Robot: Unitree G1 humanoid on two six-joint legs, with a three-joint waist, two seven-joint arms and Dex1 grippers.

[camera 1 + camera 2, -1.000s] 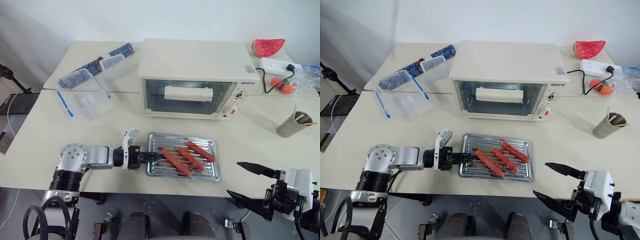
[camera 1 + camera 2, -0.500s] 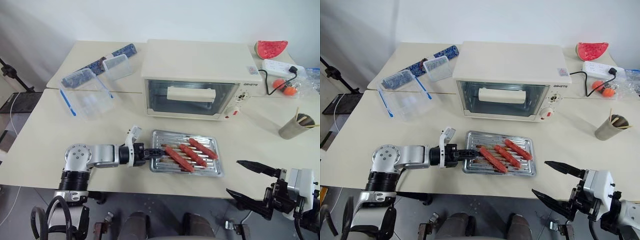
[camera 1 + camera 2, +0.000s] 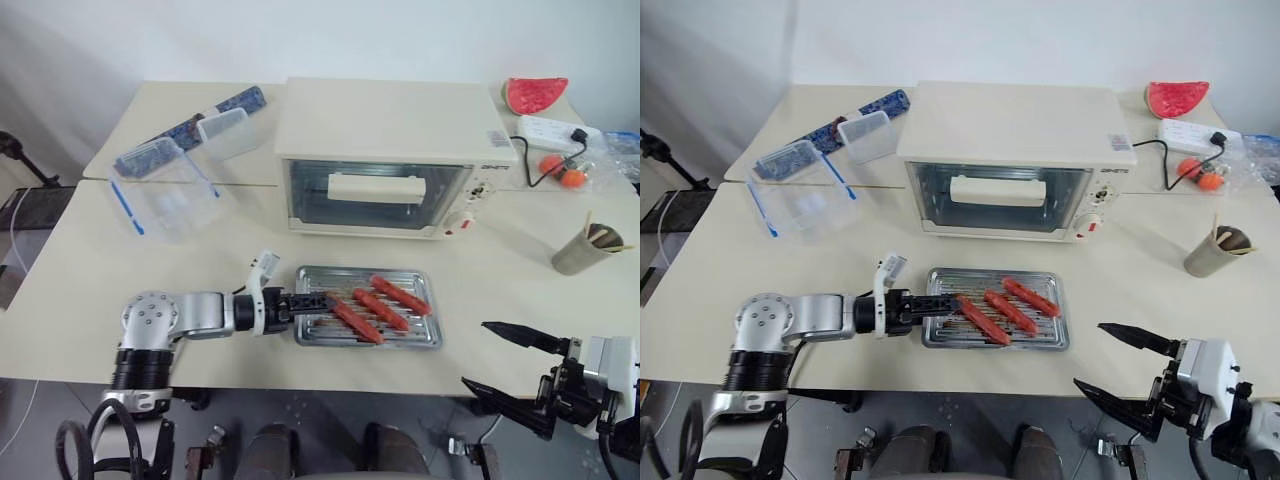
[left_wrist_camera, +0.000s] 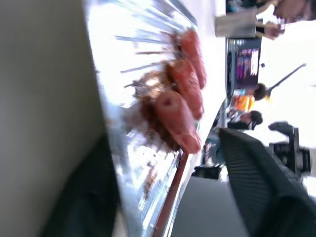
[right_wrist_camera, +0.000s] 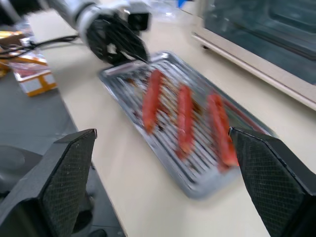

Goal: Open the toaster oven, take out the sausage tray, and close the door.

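The sausage tray [image 3: 995, 308] lies flat on the surface [image 3: 1140, 280], just in front of the toaster oven [image 3: 1015, 160]. Three red sausages [image 3: 1008, 305] rest on it at a slant. The door [image 3: 997, 198] looks shut, with its bar handle [image 3: 998, 189] across the middle.

The left hand [image 3: 940, 302] is at the tray's left rim. In its wrist view one dark finger [image 4: 84, 197] sits on one side of the rim and the other is well apart on the other side, so the hand looks wide and is not pinching the tray. The right hand [image 3: 1125, 365] hangs off the near edge of the surface, well away from the tray, with its two fingers spread wide and nothing between them.

The tray is thin, stiff metal, so it is likely light and will not bend. It looks shiny and slippery. The raised rim is the best place to pinch it. The sausages are round and could roll, so the tray should stay level.
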